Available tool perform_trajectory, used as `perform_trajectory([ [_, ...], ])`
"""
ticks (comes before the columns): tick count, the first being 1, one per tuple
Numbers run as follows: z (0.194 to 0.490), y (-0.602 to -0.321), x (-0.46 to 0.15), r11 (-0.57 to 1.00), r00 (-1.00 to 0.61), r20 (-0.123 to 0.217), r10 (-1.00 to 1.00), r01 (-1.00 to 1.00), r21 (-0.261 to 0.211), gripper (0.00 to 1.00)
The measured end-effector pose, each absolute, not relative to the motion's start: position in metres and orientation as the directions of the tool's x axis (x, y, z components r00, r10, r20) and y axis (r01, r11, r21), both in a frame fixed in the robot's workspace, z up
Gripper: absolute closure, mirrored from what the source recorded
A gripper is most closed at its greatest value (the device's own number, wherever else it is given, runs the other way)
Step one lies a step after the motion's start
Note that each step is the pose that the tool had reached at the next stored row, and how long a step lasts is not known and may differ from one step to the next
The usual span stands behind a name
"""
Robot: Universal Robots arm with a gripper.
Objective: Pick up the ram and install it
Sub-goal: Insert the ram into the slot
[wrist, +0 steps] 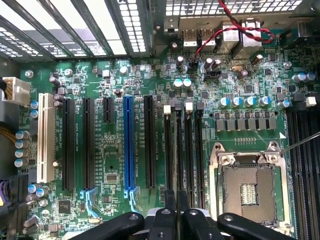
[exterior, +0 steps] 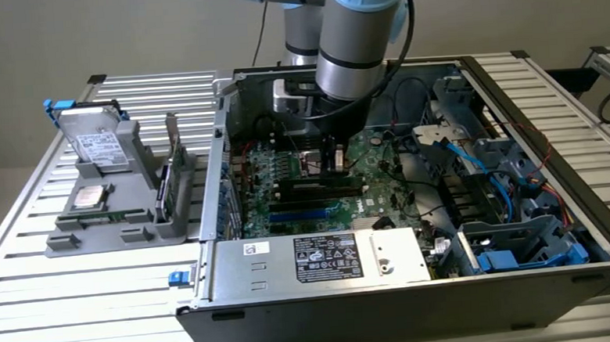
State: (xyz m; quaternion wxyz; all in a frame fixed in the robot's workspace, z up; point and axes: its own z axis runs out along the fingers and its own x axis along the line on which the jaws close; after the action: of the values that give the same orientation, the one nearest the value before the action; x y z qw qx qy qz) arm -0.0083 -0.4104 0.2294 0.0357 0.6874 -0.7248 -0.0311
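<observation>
You find what looks like the ram [exterior: 169, 166] set low as a thin dark board at the near side of the grey rack [exterior: 110, 228]. The rack sits on the slatted table [exterior: 60, 278], at the exterior view's left of the open computer case [exterior: 395, 292]. A hard drive [exterior: 97, 143] leans in the same rack, behind the board. Your gripper [wrist: 177, 200] is well apart from it, inside the case on the arm [exterior: 356, 35]. It hangs above the motherboard [wrist: 110, 165] with its fingers drawn together and nothing visible between them. Its tips sit over the black memory slots [wrist: 189, 150], with the processor socket [wrist: 248, 187] just beside those.
</observation>
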Motion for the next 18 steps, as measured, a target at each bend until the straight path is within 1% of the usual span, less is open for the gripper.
perform_trajectory([
  [18, 0.2278, -0.4123, -0.0083, 0.052, -0.051, 0.009, -0.999, -0.994, 0.094, 0.87],
])
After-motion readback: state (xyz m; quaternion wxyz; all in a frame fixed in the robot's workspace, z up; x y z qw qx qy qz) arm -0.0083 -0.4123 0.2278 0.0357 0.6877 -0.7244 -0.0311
